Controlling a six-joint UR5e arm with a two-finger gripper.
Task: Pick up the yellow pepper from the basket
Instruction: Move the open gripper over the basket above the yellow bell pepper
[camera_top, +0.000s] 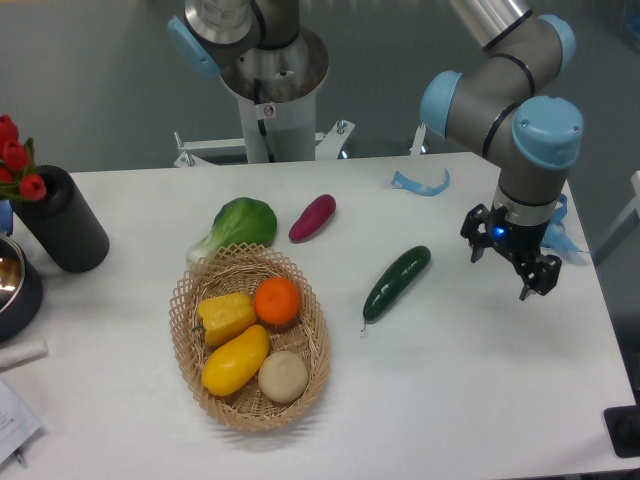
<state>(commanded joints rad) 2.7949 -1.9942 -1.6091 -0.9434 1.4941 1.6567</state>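
The yellow pepper (225, 315), small, blocky and lobed, lies in the left part of the oval wicker basket (312, 372) at the table's front left. Beside it in the basket are an orange (277, 300), a longer smooth yellow squash (236, 360) and a beige round fruit (284, 376). My gripper (510, 268) hangs far to the right, above the table's right side, well apart from the basket. Its dark fingers look spread, with nothing between them.
A cucumber (396, 283) lies between the basket and the gripper. A green lettuce (241, 223) and a purple sweet potato (312, 218) lie behind the basket. A black vase with red tulips (60, 232) and a metal bowl (12, 285) stand at the left edge.
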